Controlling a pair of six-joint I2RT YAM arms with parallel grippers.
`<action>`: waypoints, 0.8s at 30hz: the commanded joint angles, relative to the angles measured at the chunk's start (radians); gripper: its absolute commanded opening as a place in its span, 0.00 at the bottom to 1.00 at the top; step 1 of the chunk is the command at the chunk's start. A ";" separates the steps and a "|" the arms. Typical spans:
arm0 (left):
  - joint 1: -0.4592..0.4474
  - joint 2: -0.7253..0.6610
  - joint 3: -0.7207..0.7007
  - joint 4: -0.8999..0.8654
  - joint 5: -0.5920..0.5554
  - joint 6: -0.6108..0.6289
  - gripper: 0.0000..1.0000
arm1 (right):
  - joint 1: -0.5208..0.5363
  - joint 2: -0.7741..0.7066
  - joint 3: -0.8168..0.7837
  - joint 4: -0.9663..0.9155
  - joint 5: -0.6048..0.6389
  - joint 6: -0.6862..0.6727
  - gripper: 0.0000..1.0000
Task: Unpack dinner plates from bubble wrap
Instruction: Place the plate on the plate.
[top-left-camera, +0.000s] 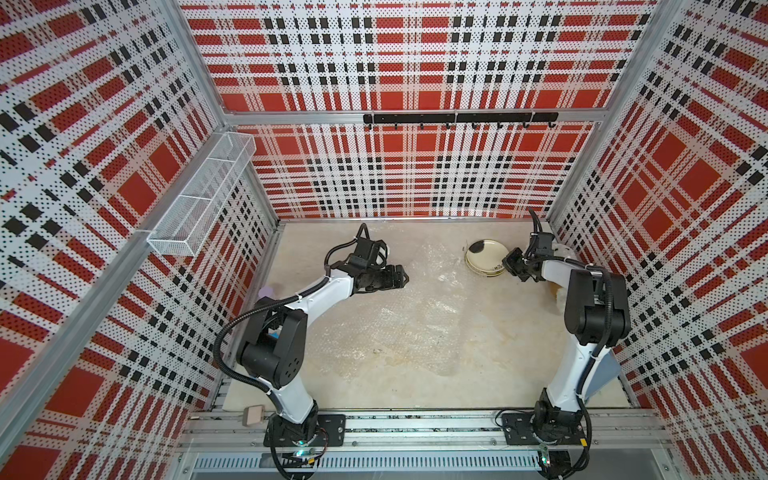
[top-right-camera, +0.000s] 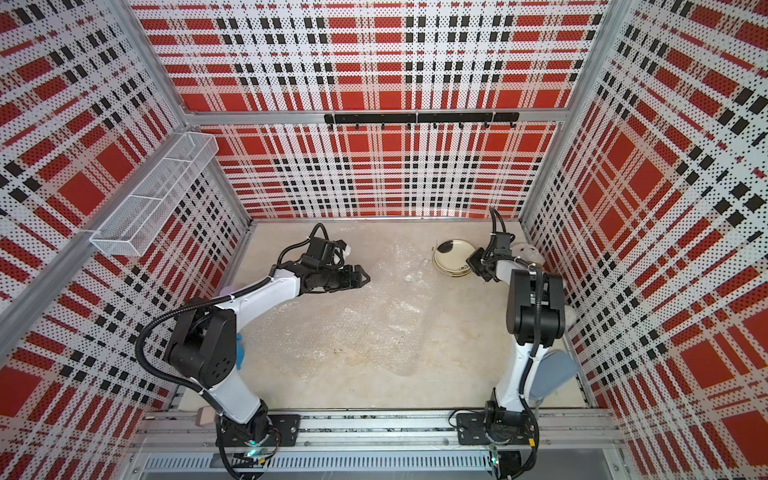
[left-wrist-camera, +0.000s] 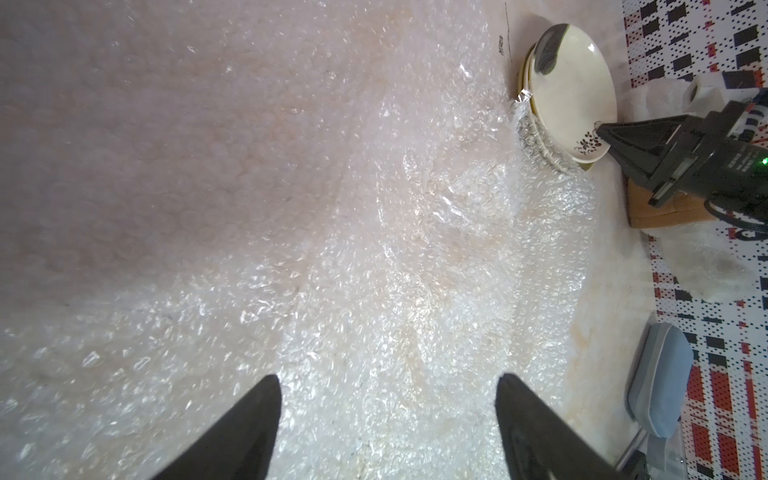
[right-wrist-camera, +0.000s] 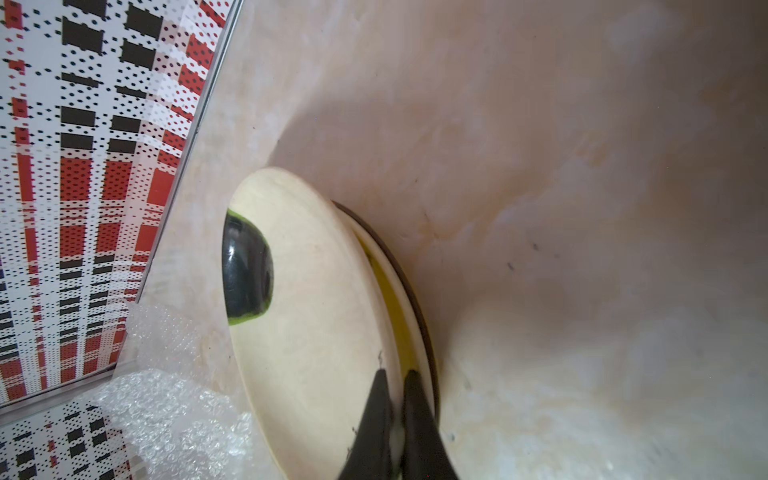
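The right tool (right-wrist-camera: 395, 376) is pinched shut on the rim of the top cream plate (right-wrist-camera: 311, 311) in a stack of round, glazed ceramic dinner plates (top-left-camera: 484, 257) directly ahead of its tips. The left tool (left-wrist-camera: 386, 378) hangs wide open and empty. The clear, crinkly bubble wrap (left-wrist-camera: 374, 249) lies spread beneath and ahead of it.

The thin edge grip may slip on the glaze, dropping the plate onto those below, or it may drag the wrap bunched against the stack. The pale mottled table (top-left-camera: 374, 386) looks slick. Red, white and black plaid perforated walls (top-left-camera: 415, 62) stand close beyond the right tool.
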 joint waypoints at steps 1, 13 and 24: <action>0.012 -0.029 0.001 -0.010 0.009 0.009 0.83 | 0.015 0.022 0.030 0.030 0.026 0.003 0.00; 0.017 -0.028 -0.002 -0.007 0.014 0.013 0.83 | 0.031 -0.020 -0.030 0.048 0.049 0.020 0.03; 0.022 -0.044 -0.012 -0.010 0.014 0.020 0.83 | 0.039 -0.051 -0.077 0.060 0.067 0.024 0.22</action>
